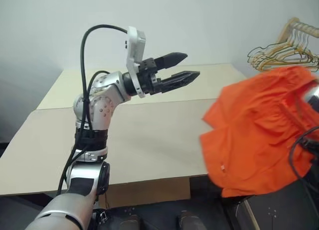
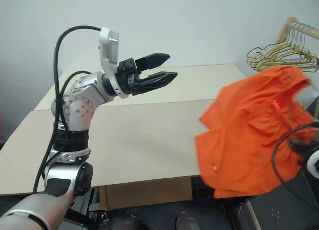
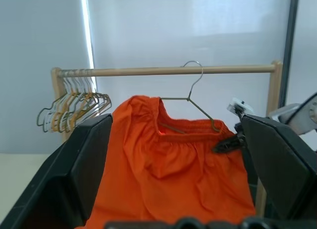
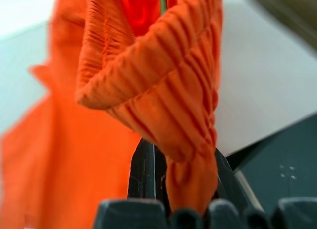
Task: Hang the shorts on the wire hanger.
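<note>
Shorts (image 1: 259, 130) in bright orange, with a gathered waistband, are draped over the wire hanger (image 3: 195, 97) beside the table (image 1: 149, 135). From the left wrist, its hook is seen on a wooden rail (image 3: 163, 70). The waistband is pinched by the right gripper (image 4: 173, 184). The left gripper (image 1: 182, 68) is held wide, empty.

Left gripper (image 1: 180, 68) fingers apart; shorts (image 1: 259, 130) hanging right.

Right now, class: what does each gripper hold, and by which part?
The right gripper pinches the shorts by the gathered waistband. The left gripper holds nothing.
</note>
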`<state>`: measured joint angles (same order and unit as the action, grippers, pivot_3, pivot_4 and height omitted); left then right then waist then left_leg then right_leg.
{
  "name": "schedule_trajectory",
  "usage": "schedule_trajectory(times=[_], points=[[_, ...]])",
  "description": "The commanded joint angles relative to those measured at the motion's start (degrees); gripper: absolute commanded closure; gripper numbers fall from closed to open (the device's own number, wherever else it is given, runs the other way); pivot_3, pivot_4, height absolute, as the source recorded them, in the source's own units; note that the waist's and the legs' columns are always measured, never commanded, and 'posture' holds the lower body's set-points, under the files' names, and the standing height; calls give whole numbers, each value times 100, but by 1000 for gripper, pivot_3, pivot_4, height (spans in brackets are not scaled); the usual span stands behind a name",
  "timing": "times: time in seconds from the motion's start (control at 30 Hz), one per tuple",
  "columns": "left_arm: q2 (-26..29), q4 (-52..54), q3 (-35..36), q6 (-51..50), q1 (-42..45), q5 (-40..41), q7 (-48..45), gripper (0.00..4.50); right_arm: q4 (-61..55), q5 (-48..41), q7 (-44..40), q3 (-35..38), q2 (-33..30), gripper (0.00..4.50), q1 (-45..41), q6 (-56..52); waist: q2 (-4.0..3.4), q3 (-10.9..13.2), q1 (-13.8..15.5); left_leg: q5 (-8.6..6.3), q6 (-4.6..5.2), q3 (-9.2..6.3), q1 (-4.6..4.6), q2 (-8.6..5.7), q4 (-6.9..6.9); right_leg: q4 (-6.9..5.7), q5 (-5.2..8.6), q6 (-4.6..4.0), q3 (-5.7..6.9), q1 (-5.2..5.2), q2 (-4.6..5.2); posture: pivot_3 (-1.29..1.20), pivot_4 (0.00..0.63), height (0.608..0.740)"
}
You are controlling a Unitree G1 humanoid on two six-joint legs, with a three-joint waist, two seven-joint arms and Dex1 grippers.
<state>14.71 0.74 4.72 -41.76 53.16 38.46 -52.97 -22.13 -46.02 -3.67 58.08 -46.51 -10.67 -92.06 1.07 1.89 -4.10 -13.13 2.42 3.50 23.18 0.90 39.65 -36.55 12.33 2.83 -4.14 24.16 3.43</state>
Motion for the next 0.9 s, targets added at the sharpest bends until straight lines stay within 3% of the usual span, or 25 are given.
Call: schedule_trajectory(times=[0.03, 0.2, 0.5, 0.7, 0.9], points=[[-27, 158, 58, -41, 194, 207, 160, 12, 930, -709, 1275, 280, -595, 4500, -623, -44, -15, -9, -38, 0, 0, 0, -3, 0, -1, 4, 1, -2, -1, -4, 0, -137, 0, 740], [-26, 81, -11, 72, 193, 223, 155, 12, 2770, -932, 3007, 325, -1160, 4500, -1999, -44, -42, -26, -186, 0, 1, -1, -4, -8, -22, 51, -1, -4, -15, -21, -2, -142, 0, 740], [26, 98, -99, 190, 114, 223, 140, 12, 4744, -173, 4716, 673, -1298, 4500, -4042, -44, -42, -25, -350, 0, 3, 7, -26, -33, -71, 72, 5, 24, -125, -18, -10, -140, 0, 740], [58, 123, -162, 227, 68, 187, 127, 12, 5082, 1094, 4856, 1223, -1194, 4500, -4743, -43, -47, -26, -412, 0, 5, 4, -23, -53, -73, 78, 12, 42, -151, -19, -8, -138, 0, 740], [151, 216, -235, 217, 8, 201, 60, 12, 4723, 1888, 4510, 1146, -880, 4500, -4717, -41, -48, -26, -471, -4, 11, 2, -20, -59, -75, 80, 17, 52, -158, -19, -5, -131, 0, 740]])
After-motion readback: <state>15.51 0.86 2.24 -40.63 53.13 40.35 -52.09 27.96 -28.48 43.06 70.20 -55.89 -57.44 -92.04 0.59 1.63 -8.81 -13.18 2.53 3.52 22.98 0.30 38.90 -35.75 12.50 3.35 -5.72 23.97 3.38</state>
